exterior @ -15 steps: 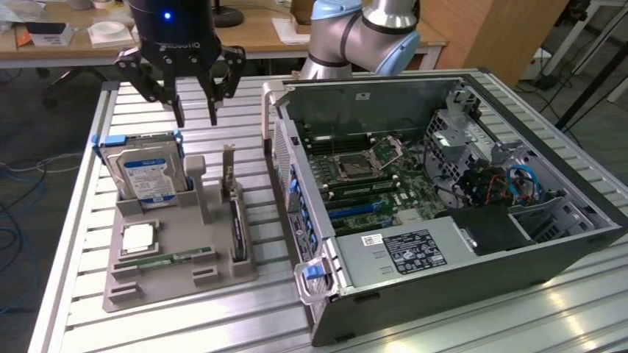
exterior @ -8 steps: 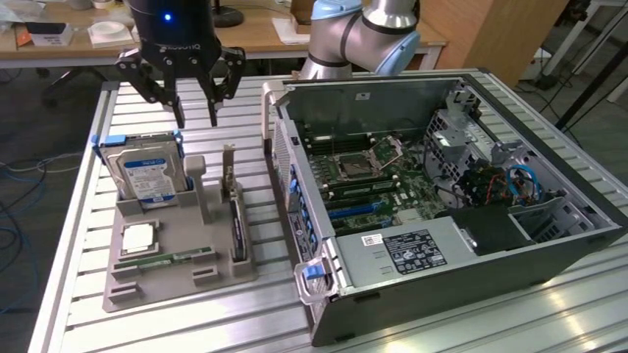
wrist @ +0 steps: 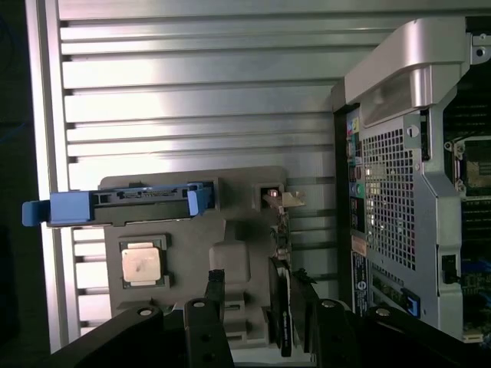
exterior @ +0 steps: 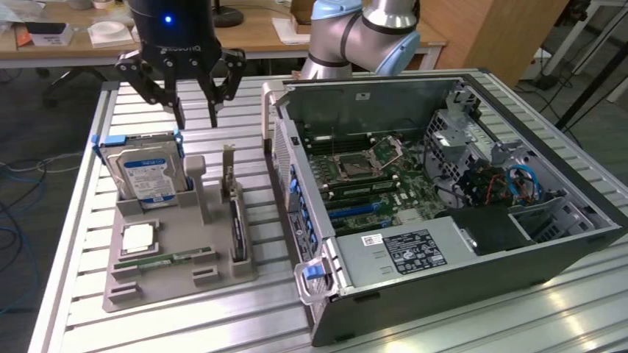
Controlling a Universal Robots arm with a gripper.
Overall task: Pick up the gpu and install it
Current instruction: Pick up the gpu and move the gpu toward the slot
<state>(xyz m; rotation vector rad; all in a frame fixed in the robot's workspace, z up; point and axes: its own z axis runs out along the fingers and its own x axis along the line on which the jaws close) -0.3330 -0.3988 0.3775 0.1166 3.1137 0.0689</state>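
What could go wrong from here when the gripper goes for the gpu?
1. The gpu stands on its thin edge in the grey holder; an off-centre grasp by the open gripper may tilt it.
2. The hard drive stands close by; a finger could strike it.
3. The computer case wall rises beside the holder and might catch the card.
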